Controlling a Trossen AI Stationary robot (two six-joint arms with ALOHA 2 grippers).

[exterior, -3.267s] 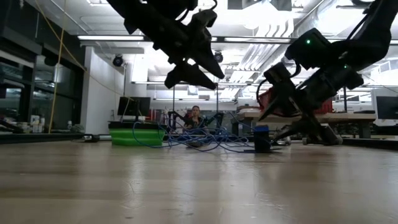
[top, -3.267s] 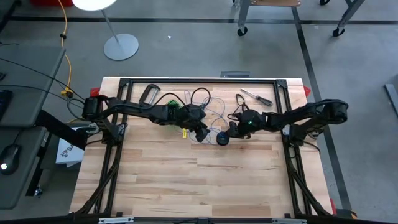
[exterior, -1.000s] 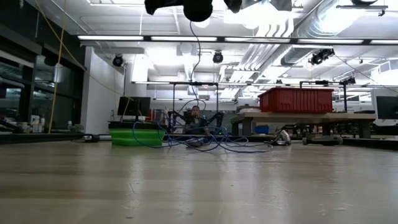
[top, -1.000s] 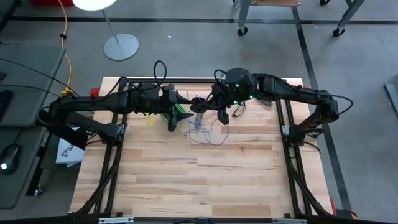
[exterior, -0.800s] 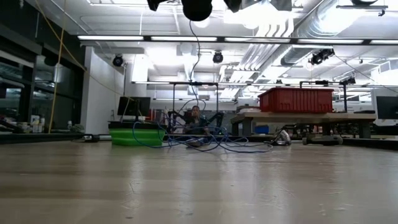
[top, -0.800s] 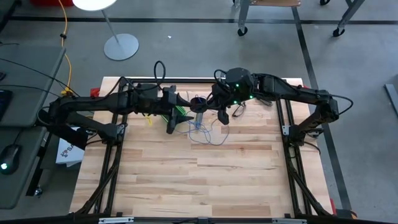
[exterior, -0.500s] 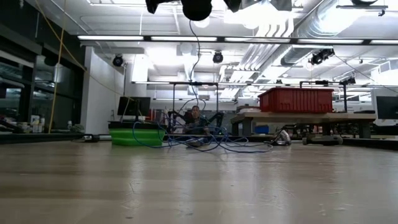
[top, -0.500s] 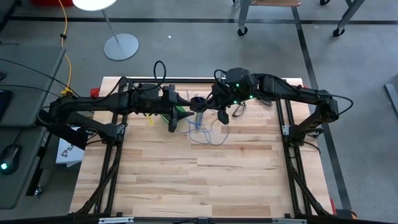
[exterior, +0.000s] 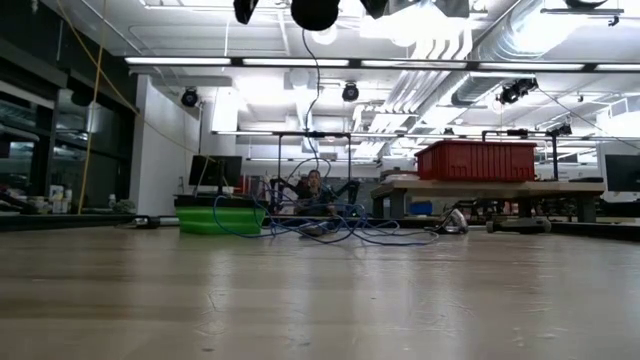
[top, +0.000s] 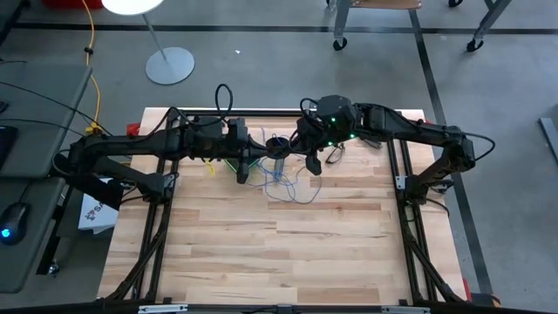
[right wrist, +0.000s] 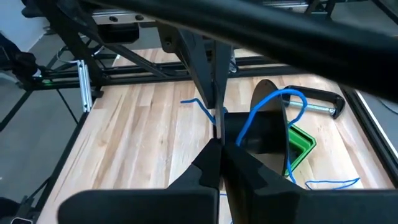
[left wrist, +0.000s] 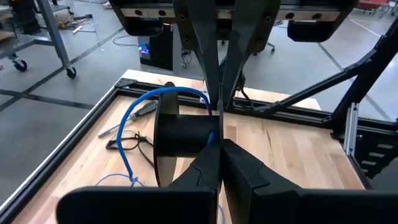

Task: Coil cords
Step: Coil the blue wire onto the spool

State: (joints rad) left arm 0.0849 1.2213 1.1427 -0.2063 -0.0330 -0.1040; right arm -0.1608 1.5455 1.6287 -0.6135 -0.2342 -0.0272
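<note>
Dark spool (top: 278, 145) raised above far-centre table (top: 288, 253), between both grippers. Blue-grey wire (top: 283, 183) trails from it onto wood. Right gripper (top: 295, 149) clamped on spool. Left gripper (top: 255, 160) pinched closed on spool; green box (top: 247, 158) below.

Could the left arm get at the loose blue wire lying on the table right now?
Probably not at once: the left gripper is shut on the spool, which the right gripper also holds in the air. The loose wire lies below.
</note>
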